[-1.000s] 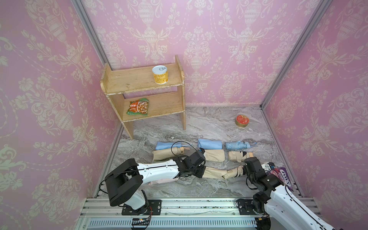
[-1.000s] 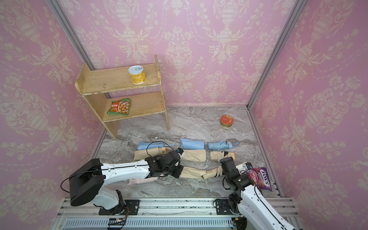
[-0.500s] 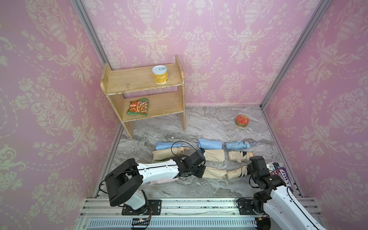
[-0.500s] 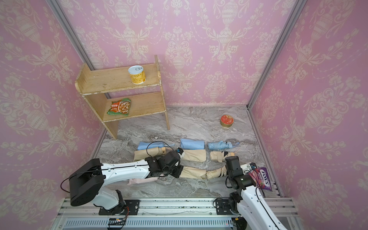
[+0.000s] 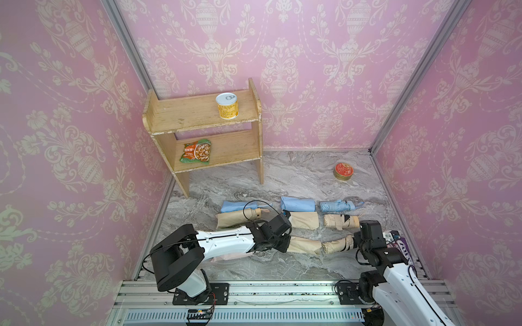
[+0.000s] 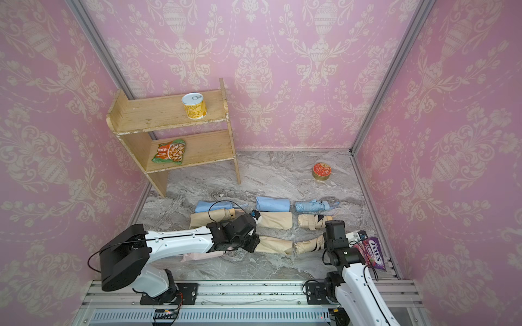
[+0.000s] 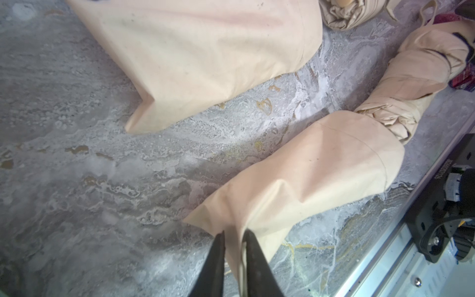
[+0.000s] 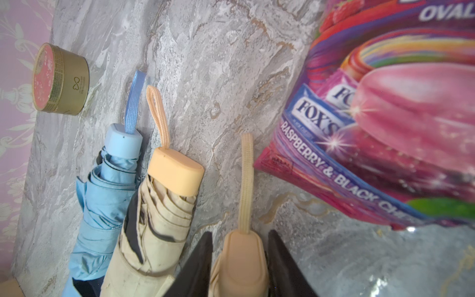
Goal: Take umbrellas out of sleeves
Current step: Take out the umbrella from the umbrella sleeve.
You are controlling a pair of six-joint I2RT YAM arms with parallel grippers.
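Observation:
A beige umbrella (image 5: 337,244) (image 6: 309,245) lies near the front of the marble floor, its tip at the mouth of a beige sleeve (image 5: 303,245) (image 7: 321,167). My left gripper (image 7: 234,232) (image 5: 285,246) is at the sleeve's closed end. Its fingers stand slightly apart with a fold of the fabric between them. My right gripper (image 8: 240,232) (image 5: 356,240) straddles the umbrella's handle (image 8: 241,262), open, with a narrow gap on each side. Farther back lie a bare light blue umbrella (image 5: 336,206) and a bare beige umbrella (image 5: 340,221).
Empty blue (image 5: 298,203) and beige (image 5: 303,220) sleeves lie mid-row, and two sleeved umbrellas (image 5: 237,218) lie left. A pink sleeve (image 5: 226,256) shows under the left arm. A candy bag (image 8: 385,115) lies beside the right gripper. A tin (image 5: 343,171) sits back right, a wooden shelf (image 5: 203,132) back left.
The right gripper has moved right, drawing the beige umbrella out to the sleeve's mouth. Both grippers' jaws have loosened. The left arm has stayed put.

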